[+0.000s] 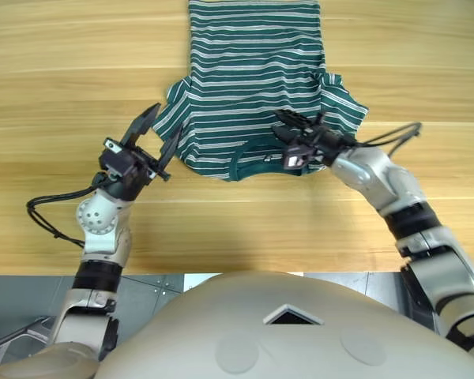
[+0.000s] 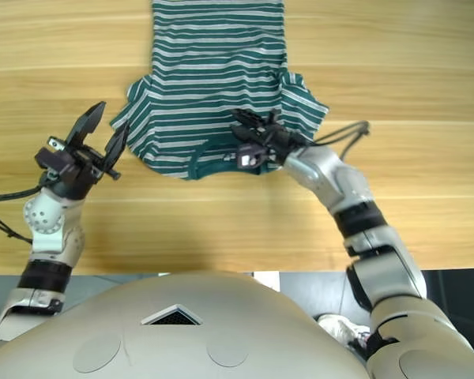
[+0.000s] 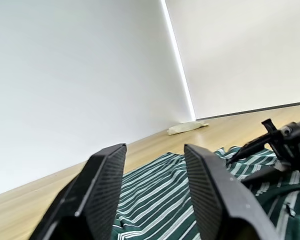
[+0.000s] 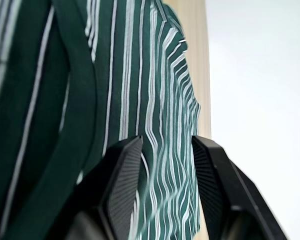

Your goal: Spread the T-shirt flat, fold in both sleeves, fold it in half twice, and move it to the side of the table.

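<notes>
Green striped T-shirt (image 1: 249, 79) spread toward the far edge of the wooden table (image 1: 63, 63), collar (image 1: 245, 163) facing the near edge, left gripper (image 1: 166, 120) hovering wide open just beside the left sleeve (image 1: 176, 106), right gripper (image 1: 283, 123) over the cloth by the collar, fingers parted.

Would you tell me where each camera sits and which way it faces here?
Left eye: on the head, looking down at the T-shirt on the table; both arms show.
Right eye: beside it, same scene, slightly shifted.
Left wrist: behind the open left gripper, facing across the T-shirt toward a wall.
Right wrist: behind the open right gripper, close over the T-shirt.
Shared: the left wrist view also catches the right gripper.
</notes>
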You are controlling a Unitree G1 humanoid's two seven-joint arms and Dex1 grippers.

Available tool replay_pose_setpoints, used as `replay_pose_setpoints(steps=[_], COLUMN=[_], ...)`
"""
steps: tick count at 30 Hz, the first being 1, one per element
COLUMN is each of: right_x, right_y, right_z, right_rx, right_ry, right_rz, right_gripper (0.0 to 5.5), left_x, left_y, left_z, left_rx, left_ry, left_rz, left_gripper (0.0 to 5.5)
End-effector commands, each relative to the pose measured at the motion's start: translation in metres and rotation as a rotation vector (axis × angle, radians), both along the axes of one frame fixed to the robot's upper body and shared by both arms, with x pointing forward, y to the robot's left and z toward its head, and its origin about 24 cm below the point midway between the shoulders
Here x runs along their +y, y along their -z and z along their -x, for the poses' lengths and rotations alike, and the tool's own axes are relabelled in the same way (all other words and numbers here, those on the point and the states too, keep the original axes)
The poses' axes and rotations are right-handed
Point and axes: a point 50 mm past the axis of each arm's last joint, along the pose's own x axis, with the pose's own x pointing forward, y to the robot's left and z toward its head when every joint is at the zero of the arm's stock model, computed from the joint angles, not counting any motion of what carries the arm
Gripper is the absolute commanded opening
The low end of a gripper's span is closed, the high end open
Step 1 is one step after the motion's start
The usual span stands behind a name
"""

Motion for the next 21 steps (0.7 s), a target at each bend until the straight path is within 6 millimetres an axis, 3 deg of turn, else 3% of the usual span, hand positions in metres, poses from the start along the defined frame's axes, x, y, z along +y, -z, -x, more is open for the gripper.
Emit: replay_pose_setpoints(steps=[1, 4, 7, 15, 17, 19, 21], right_x=[0.013, 0.006, -0.003, 0.004, 0.013, 0.020, 0.021], right_y=[0.033, 0.049, 0.046, 0.025, 0.004, -0.030, -0.060], right_z=[0.019, 0.051, 0.077, 0.051, 0.040, 0.034, 0.034], right_rx=[0.054, 0.143, 0.198, 0.033, -0.076, -0.183, -0.233], right_ry=[-0.133, -0.250, -0.324, -0.241, -0.213, -0.172, -0.119], right_rz=[0.134, 0.194, 0.201, 0.111, -0.042, -0.299, -0.548], right_gripper=[1.83, 1.83, 1.83, 1.83, 1.83, 1.83, 1.83], left_x=[-0.005, -0.003, 0.000, 0.009, 0.014, 0.029, 0.056], left_y=[0.009, 0.009, 0.011, 0.020, 0.020, 0.014, 0.001], left_z=[-0.011, -0.013, -0.015, -0.016, -0.017, -0.017, -0.012], left_rx=[0.012, 0.002, 0.003, 0.034, 0.029, 0.001, -0.041], left_ry=[-0.050, -0.075, -0.108, -0.152, -0.187, -0.260, -0.392], left_rz=[-0.062, -0.061, -0.062, -0.123, -0.140, -0.180, -0.275], left_gripper=[2.13, 2.13, 2.13, 2.13, 2.13, 2.13, 2.13])
